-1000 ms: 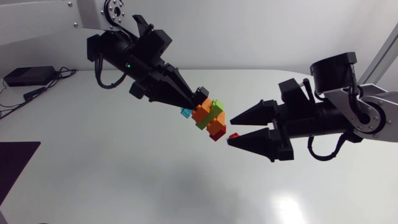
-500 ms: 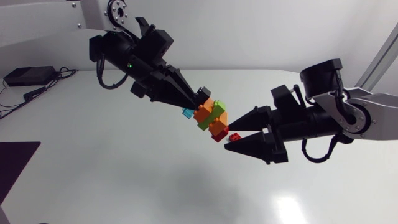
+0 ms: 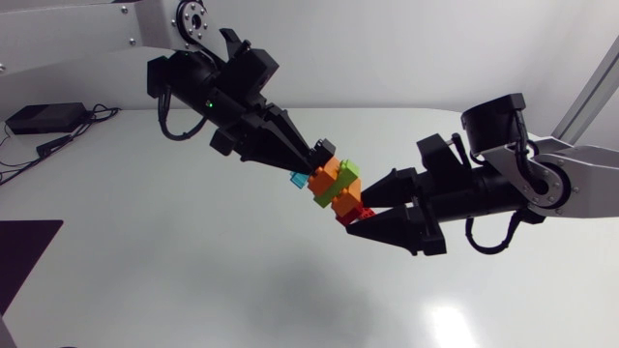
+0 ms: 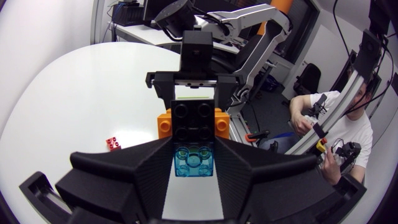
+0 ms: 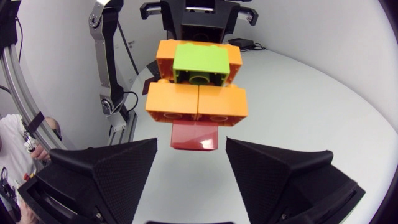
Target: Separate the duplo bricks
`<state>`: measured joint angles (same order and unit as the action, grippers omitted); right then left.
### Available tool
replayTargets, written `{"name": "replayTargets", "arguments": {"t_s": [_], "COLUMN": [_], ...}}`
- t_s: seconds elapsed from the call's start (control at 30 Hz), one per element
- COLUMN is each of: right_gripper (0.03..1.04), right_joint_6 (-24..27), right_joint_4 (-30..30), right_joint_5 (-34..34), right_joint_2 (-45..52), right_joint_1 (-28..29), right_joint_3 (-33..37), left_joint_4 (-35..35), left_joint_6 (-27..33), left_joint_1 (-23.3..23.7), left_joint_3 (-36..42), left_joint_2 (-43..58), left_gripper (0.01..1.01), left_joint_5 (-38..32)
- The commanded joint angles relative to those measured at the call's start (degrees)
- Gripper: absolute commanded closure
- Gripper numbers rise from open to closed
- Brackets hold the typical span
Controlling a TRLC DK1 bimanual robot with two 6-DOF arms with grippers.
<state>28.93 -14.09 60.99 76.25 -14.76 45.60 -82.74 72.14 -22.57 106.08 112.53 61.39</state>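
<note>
The duplo stack (image 3: 334, 186) hangs in the air above the white tabletop (image 3: 193, 251), between the two claws. In the head view its long axis runs on a slant, from the left claw (image 3: 321, 153) down towards the right claw (image 3: 359, 209).

Counted across the views, it has one clear blue brick (image 4: 193, 160), one black brick (image 4: 193, 119), one green brick (image 5: 200, 62) and one red brick (image 5: 195, 135). There appear to be three orange bricks (image 5: 196, 104): one behind the green, and two side by side between the green and the red. The blue and black end points at the left claw, the red end at the right claw.

The left claw is clenched on the stack, its fingers pressing the blue brick from both sides. The right claw is released. Its two fingers stand wide apart, flanking the red end without touching it.

Only the left wrist view shows the blue brick seated between the fingers, and one loose red brick (image 4: 113, 143) lying on the tabletop beside the claw. Only the right wrist view shows the seam between the paired orange bricks and the stack's underside.
</note>
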Motion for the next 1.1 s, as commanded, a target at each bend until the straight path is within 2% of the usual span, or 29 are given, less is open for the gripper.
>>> {"name": "replayTargets", "arguments": {"t_s": [0.0, 0.33, 0.53, 0.63, 1.07], "right_gripper": [0.36, 0.59, 0.62, 0.71, 0.71], "right_joint_6": [-1.2, -2.3, -2.3, -2.1, 0.2], "right_joint_4": [0.5, 0.5, 0.5, 0.5, 0.4], "right_joint_5": [1.1, 3.1, 3.6, 3.6, 3.5], "right_joint_2": [0.9, 0.4, 0.3, 0.3, -0.7], "right_joint_1": [-0.5, -0.4, -0.4, -0.5, 0.2], "right_joint_3": [0.6, 0.2, -0.4, -0.6, -1.7], "left_joint_4": [-0.8, -0.6, -0.6, -0.6, -0.9], "left_joint_6": [0.4, 0.5, 0.4, 0.3, -0.2], "left_joint_1": [-0.5, -1.0, -1.2, -1.6, -2.0], "left_joint_3": [1.8, 2.3, 2.7, 2.7, 3.2], "left_joint_2": [1.7, 2.3, 2.5, 2.4, 2.4], "left_gripper": [0.767, 0.767, 0.767, 0.767, 0.767], "left_joint_5": [1.6, 1.6, 1.6, 1.6, 1.6]}}
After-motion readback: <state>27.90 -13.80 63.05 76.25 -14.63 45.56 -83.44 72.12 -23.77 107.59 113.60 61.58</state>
